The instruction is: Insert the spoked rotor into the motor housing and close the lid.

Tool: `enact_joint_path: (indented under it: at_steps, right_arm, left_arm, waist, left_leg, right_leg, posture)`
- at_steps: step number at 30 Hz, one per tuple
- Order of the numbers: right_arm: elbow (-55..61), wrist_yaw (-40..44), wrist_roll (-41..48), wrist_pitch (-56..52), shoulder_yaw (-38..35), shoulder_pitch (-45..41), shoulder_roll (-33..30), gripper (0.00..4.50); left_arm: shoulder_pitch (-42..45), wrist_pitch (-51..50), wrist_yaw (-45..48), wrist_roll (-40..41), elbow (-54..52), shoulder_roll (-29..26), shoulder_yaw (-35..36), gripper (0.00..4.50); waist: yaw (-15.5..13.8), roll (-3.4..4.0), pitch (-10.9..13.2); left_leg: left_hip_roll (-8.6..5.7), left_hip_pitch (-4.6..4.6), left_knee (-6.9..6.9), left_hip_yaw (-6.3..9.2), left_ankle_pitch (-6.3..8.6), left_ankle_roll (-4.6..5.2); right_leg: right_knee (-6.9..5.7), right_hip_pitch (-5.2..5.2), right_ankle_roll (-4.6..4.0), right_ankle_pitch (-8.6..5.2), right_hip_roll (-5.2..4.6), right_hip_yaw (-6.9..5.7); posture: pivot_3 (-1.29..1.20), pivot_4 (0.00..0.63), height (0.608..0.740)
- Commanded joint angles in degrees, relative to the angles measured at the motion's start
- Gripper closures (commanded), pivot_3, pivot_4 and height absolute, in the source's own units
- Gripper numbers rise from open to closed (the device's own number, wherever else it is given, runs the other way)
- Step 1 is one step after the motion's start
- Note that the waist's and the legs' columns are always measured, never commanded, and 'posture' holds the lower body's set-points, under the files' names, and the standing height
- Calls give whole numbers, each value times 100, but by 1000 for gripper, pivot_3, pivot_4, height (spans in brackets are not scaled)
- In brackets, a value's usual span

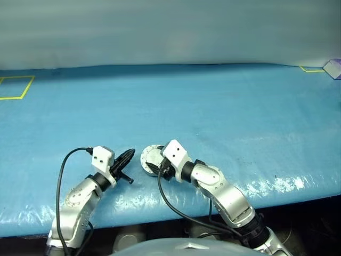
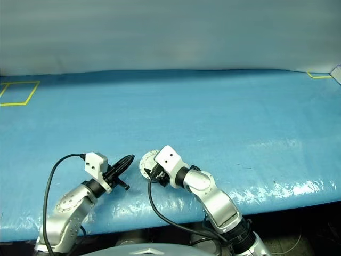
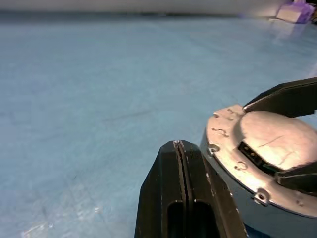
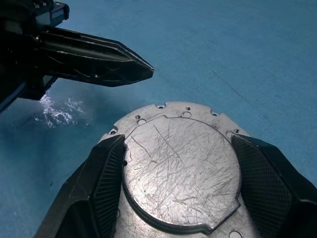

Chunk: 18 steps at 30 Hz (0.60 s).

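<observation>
Lid (image 4: 181, 166) closed, face up, clamped by right gripper (image 4: 178, 173); left gripper (image 3: 181, 148) pressed together.

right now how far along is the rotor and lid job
The lid looks already shut: its plain scratched outer face shows, with no rotor or windings in sight, so the rotor is probably inside, though that is hidden. In hand: the right gripper straddles the housing on the table. The left gripper is shut and empty beside it. Left: letting go.

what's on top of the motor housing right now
The lid, plain scratched grey face up, covers the motor housing. The right gripper has its fingers on either side. Whatever is inside is covered.
</observation>
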<state>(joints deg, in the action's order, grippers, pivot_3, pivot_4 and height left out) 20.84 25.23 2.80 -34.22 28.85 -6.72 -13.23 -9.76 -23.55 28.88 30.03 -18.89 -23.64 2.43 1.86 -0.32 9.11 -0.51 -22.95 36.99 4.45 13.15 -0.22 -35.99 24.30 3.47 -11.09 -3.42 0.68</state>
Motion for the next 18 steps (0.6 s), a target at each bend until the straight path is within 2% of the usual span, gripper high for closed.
enact_joint_path:
  at_steps: [1,5,9,18]
  right_arm:
    - [-184,-4,-41,-236,37,110,-46,1431]
    - [-184,-16,-51,-248,60,115,-41,1431]
    - [-178,-58,-36,-254,25,140,-5,1431]
    - [-170,-85,-33,-263,4,156,17,1431]
  left_arm:
    - [382,-1040,288,830,-459,-361,168,4500]
    - [830,-1764,788,1228,-480,-866,-7,4500]
    - [1267,-2157,820,1316,-298,-900,-101,4500]
    - [1708,-2328,797,735,159,-883,-602,4500]
  waist:
    - [1,-7,0]
    - [18,-8,-2]
    - [9,-11,-2]
    - [13,-12,-2]
  left_leg:
    - [-1,1,0,0,0,0]
    - [-8,4,-1,-3,0,0]
    - [-9,4,-1,-3,0,-1]
    - [-11,23,-4,-2,2,-5]
  right_leg:
    - [1,-2,0,0,-1,1]
    - [0,-5,-1,0,3,2]
    - [2,-7,-2,0,3,2]
    - [4,-51,-7,-3,6,2]
  posture:
    - [0,150,740]
    - [0,150,740]
    - [0,150,740]
    - [0,150,740]
